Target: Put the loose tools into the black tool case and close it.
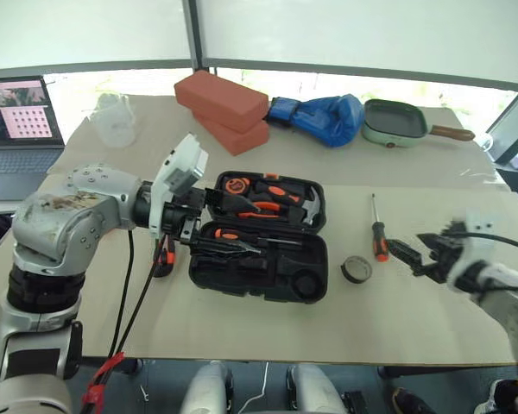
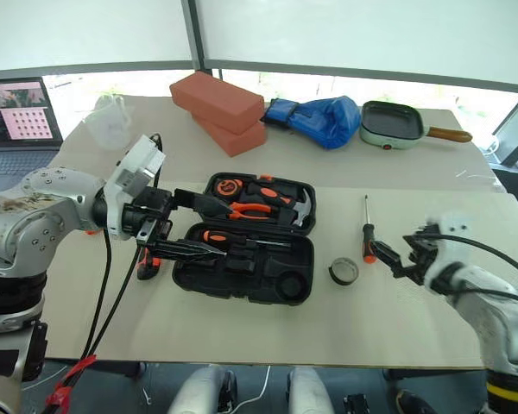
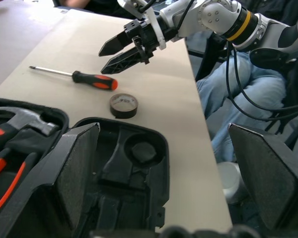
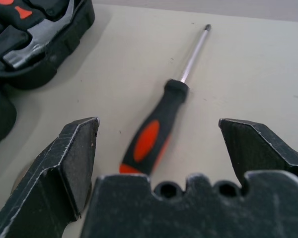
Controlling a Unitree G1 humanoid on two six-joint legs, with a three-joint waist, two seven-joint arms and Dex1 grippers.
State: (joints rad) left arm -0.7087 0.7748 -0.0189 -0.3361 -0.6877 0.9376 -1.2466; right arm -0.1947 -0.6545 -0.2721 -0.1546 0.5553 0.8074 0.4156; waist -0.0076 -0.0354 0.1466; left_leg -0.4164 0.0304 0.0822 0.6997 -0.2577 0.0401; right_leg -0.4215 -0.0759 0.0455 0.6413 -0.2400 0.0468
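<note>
Black moulded tool case (image 1: 259, 246) lies open on the tan table (image 1: 242, 328), its hinged half away from the robot holding an orange-handled pliers (image 1: 272, 200) and a steel-headed hammer (image 1: 308, 210) in their recesses. Left gripper (image 1: 216, 226) hovers over the case's left end, fingers spread wide, nothing between them. One black-and-orange screwdriver (image 1: 233, 237) sits in the near half, just under those fingers. Beside the case's left wall, below the left wrist, a dark tool with orange (image 1: 163, 257) lies on the table; which tool it is cannot be told.

Right of the case, between the two grippers: a small black tape roll (image 1: 356, 269) lies flat, just off the case's right end. Beyond it a second black-and-orange screwdriver (image 1: 377, 229) lies with its tip pointing away from the robot, handle end nearest the right gripper (image 1: 412, 254).

Right gripper is low over the table, fingers wide apart and empty, its tips just short of that handle; from its wrist the handle (image 4: 151, 136) lies centred between the two fingers.
</note>
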